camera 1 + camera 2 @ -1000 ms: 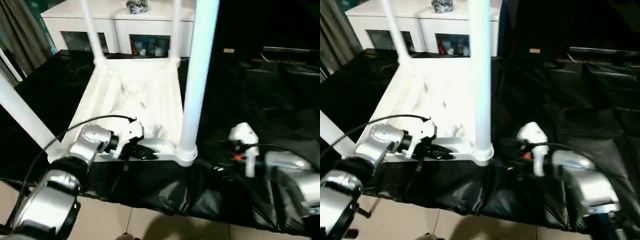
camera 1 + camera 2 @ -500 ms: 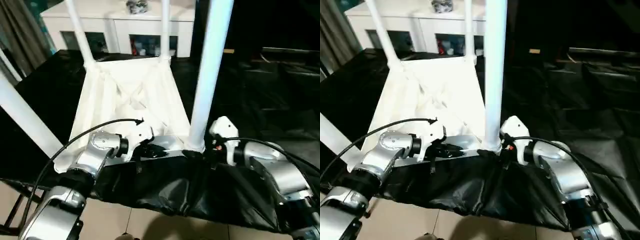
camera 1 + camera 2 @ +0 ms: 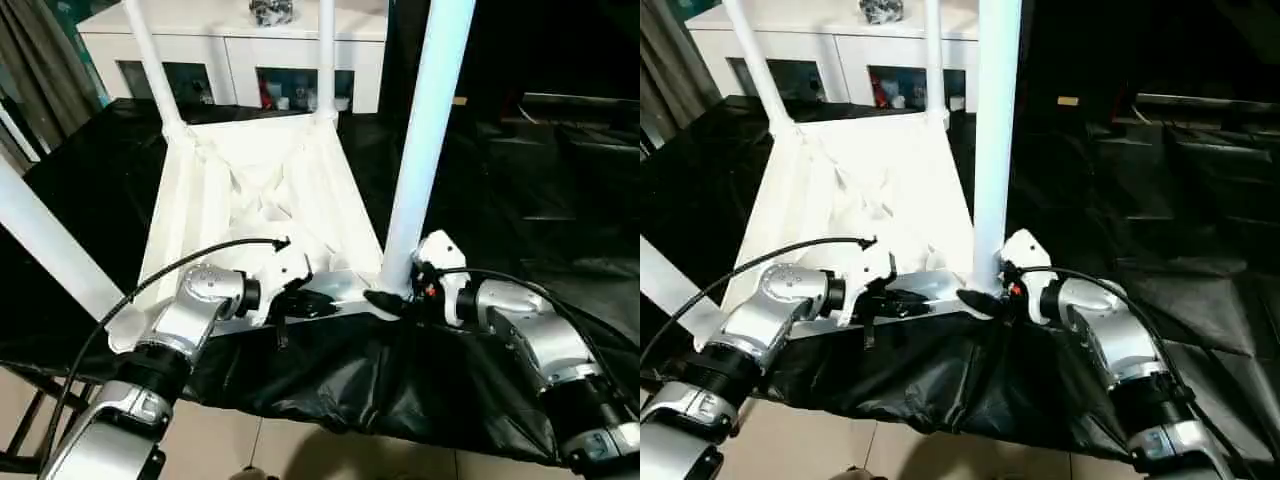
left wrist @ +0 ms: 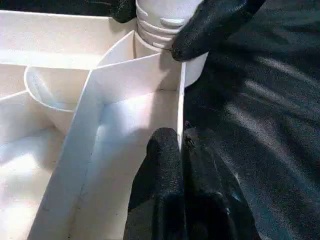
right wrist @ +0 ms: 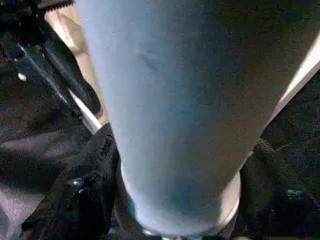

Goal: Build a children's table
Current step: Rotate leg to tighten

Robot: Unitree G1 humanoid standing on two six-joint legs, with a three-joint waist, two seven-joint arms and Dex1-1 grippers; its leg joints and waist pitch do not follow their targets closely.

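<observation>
Four legs up in inverted top [image 3: 262, 190]; left gripper [image 4: 176, 145] pinched shut on rim to steady it, right gripper [image 3: 392, 298] clasping near-right leg [image 3: 420, 150] at socket for seating.

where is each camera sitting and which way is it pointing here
Left eye view: on the head, facing forward and down at the upturned table top; both silver forearms show.
Right eye view: beside it, same scene from slightly to the right; left gripper at the near rim.
Left wrist view: along the shut left gripper, clamped on the rim wall.
Right wrist view: facing the near right leg, right gripper around it.
Shared: the eye and right wrist views all show that leg.
</observation>
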